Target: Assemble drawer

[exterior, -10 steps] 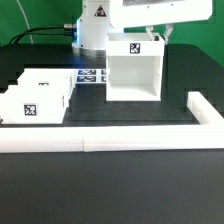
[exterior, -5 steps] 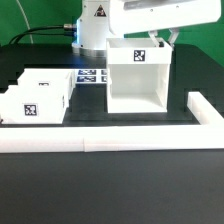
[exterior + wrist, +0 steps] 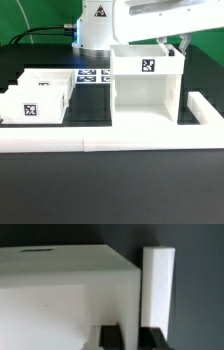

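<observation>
Exterior view: the gripper (image 3: pixel 184 45) pinches the top edge of one side wall of the drawer housing (image 3: pixel 148 88). The housing stands upright in the corner of the white L-shaped rail (image 3: pixel 60 140), open face toward the rail's long arm; contact with the rail cannot be told. Wrist view: the fingers (image 3: pixel 108 336) clamp that thin wall, the rail's short arm just beside them. The inner drawer (image 3: pixel 40 95) lies behind the long arm, well apart toward the exterior view's left, so fetching it probably means travelling along the rail.
</observation>
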{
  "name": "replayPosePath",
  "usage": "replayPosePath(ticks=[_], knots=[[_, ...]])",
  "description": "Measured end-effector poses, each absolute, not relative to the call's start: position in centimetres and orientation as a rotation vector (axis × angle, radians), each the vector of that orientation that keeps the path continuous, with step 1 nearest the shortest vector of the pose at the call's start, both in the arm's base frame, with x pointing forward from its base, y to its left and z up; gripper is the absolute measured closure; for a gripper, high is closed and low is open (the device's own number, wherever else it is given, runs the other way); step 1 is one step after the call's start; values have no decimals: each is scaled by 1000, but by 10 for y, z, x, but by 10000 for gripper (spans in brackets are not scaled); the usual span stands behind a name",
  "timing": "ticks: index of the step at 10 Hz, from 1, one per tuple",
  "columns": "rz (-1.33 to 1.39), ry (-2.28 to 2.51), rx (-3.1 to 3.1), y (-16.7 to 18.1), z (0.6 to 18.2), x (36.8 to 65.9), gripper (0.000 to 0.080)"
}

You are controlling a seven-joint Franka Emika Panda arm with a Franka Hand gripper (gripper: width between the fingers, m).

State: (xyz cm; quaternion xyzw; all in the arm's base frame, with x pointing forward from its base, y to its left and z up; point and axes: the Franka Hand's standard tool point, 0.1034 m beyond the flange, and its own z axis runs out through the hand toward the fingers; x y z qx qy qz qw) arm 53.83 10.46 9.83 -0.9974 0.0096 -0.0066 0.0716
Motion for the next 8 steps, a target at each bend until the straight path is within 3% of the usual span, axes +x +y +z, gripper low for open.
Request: replayPosePath(ticks=[8], knots=[[-67,123,-2989,108,101,551,754]])
